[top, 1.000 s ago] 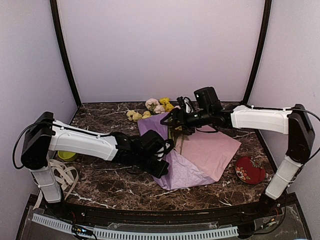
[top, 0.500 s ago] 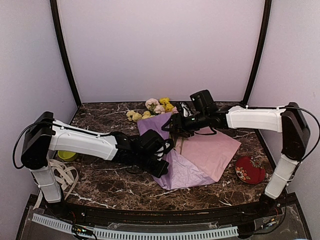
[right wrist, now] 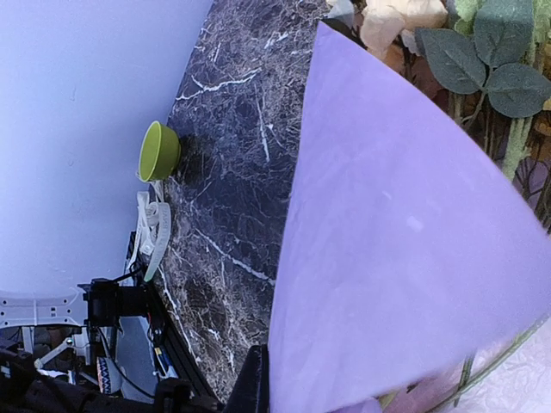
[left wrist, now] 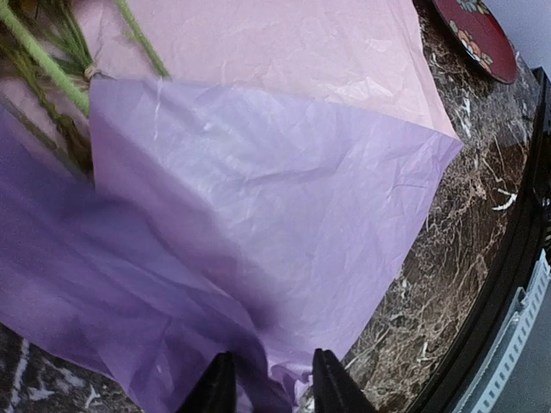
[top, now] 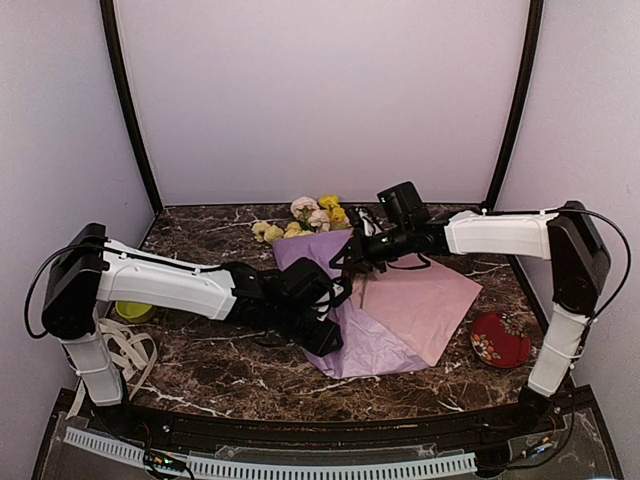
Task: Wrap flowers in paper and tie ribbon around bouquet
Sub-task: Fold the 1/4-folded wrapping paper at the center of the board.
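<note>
Presently the paper lies spread on the marble table, mid-table and right of centre. Its far-left edge is lifted and its near-left portion is folded over in lilac. A pink surface shows beyond that fold; I cannot tell whether it is the reverse face or a second sheet.

The flowers lie at the far edge of the sheet, blooms toward the back wall, with the stems running onto the paper under the fold.

The right gripper is closed on the raised lilac edge, which stands up as a curved sail in its wrist view. The left gripper sits at the near-left edge of the sheet with its jaws a little apart and crumpled paper between them, not pinched.

Handling, as I judge it:
- The sheet is light, thin and limp. It creases readily, would likely tear under a hard pull, and is best taken at an edge or corner.
- The stems look slender and springy, and the blooms look easily crushed. Any hold belongs low on the stems, through the paper.

The ribbon lies in loose loops at the near left, by a green bowl and well apart from the bunch. A red dish sits just off the sheet's right corner.
</note>
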`<state>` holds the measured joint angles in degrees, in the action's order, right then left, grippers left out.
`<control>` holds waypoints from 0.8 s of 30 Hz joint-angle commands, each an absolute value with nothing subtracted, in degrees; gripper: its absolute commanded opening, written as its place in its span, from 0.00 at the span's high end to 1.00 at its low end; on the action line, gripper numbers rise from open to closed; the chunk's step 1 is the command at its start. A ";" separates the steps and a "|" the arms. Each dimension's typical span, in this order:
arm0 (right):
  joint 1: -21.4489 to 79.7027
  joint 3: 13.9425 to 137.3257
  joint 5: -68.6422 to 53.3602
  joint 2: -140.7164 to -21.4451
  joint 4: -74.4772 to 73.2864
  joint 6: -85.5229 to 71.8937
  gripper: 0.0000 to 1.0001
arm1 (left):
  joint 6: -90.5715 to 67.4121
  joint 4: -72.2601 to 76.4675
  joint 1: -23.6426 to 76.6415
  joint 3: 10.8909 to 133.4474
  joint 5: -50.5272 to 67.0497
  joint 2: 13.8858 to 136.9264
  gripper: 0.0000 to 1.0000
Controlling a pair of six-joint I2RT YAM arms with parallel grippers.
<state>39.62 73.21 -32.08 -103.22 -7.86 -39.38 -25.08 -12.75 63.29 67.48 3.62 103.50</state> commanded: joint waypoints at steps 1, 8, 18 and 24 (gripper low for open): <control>38.77 74.49 -34.97 -105.73 -7.32 -35.36 1.00 | -18.28 -14.59 65.88 72.38 -1.86 99.90 0.64; 37.91 73.26 -33.83 -105.59 -6.14 -33.25 1.00 | -13.01 -20.37 68.36 82.18 -3.40 105.59 0.68; 36.30 74.57 -35.29 -103.53 -10.49 -30.48 1.00 | -4.89 -28.44 70.48 91.67 -10.96 116.36 0.74; 34.52 75.15 -35.62 -103.81 -13.46 -28.92 1.00 | -2.38 -30.16 70.49 89.68 -10.54 119.96 0.76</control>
<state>35.97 73.49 -34.92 -105.54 -11.29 -30.85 -5.56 -26.92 70.28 90.70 -9.72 119.55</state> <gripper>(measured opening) 0.004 0.247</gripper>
